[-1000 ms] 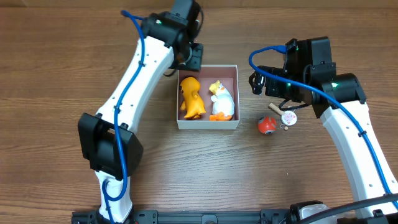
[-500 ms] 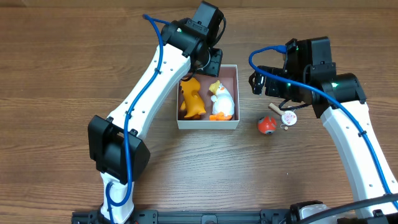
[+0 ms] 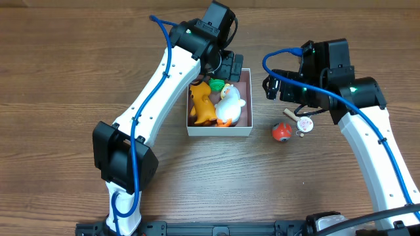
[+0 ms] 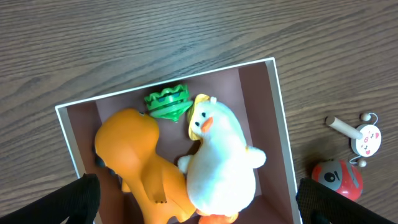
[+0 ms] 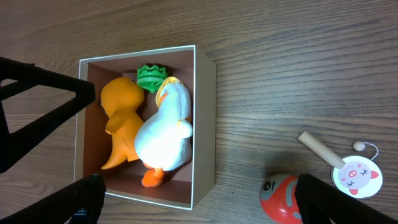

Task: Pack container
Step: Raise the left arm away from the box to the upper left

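The container [image 3: 220,132] is a square white box with a maroon inside, at the table's middle. In it lie an orange dinosaur toy [image 3: 202,103], a white duck toy [image 3: 230,107] and, at the far wall, a small green toy [image 3: 216,84]. My left gripper [image 3: 227,68] hangs open above the box's far edge, holding nothing. The left wrist view looks straight down on the container's rim [image 4: 281,124], the dinosaur [image 4: 134,162], the duck [image 4: 221,162] and the green toy [image 4: 166,104]. My right gripper [image 3: 272,87] is open to the right of the box, clear of it.
A red ball-shaped toy [image 3: 281,132] and a pig-face rattle drum [image 3: 304,122] on a wooden stick lie on the wood right of the container, below the right gripper. The right wrist view shows both, the ball [image 5: 283,199] nearer the box wall [image 5: 205,124].
The left arm swung right over the box's far edge and its gripper opened. The green toy now lies in the container, and the duck has shifted toward the dinosaur.
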Motion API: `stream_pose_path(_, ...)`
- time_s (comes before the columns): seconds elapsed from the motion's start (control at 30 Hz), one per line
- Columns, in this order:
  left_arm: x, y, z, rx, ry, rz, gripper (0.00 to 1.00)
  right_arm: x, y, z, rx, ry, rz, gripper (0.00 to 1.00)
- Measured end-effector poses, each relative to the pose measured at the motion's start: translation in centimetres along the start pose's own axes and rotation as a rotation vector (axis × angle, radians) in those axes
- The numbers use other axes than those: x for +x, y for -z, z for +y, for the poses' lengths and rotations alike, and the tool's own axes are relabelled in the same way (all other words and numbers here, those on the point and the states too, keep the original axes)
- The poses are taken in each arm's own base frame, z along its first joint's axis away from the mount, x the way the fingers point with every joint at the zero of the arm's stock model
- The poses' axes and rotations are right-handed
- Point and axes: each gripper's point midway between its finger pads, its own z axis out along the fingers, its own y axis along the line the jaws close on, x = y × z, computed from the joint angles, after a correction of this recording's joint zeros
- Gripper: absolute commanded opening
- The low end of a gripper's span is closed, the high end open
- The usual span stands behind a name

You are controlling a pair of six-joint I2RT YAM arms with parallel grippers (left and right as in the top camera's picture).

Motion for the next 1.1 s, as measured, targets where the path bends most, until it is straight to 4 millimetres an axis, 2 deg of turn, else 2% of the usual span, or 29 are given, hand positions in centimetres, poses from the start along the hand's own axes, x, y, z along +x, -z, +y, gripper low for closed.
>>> stream_pose_path(0.17, -0.5, 0.1, 1.3, -0.009, 0.048, -0.005, 1.00, 0.0, 0.0, 0.0, 0.000, 0.000, 0.000, 1.00)
stream_pose_path(0.3, -0.9, 0.4, 5.4, -0.045, 0.171, 0.008, 1.00, 0.0, 0.0, 0.0, 0.000, 0.000, 0.000, 1.00)
stream_pose_path(0.47, -0.3, 1.6, 13.7, -0.122, 0.381, 0.053, 1.00, 0.0, 0.0, 0.0, 0.000, 0.000, 0.000, 1.00)
stream_pose_path(0.5, 0.1, 2.0, 15.5, -0.139, 0.426, 0.067, 1.00, 0.0, 0.0, 0.0, 0.000, 0.000, 0.000, 1.00)
stream_pose_path(0.53, 0.3, 2.2, 16.5, -0.148, 0.451, 0.075, 1.00, 0.0, 0.0, 0.0, 0.000, 0.000, 0.000, 1.00)
stream_pose_path(0.57, 0.9, 2.8, 19.2, -0.171, 0.515, 0.086, 1.00, 0.0, 0.0, 0.0, 0.000, 0.000, 0.000, 1.00)
stream_pose_path(0.63, 2.0, 3.5, 21.6, -0.194, 0.579, 0.115, 1.00, 0.0, 0.0, 0.0, 0.000, 0.000, 0.000, 1.00)
stream_pose_path(0.83, 3.8, 4.6, 25.1, -0.223, 0.683, 0.152, 1.00, 0.0, 0.0, 0.0, 0.000, 0.000, 0.000, 1.00)
stream_pose_path(1.1, 3.9, 4.8, 25.9, -0.226, 0.705, 0.146, 1.00, 0.0, 0.0, 0.0, 0.000, 0.000, 0.000, 1.00)
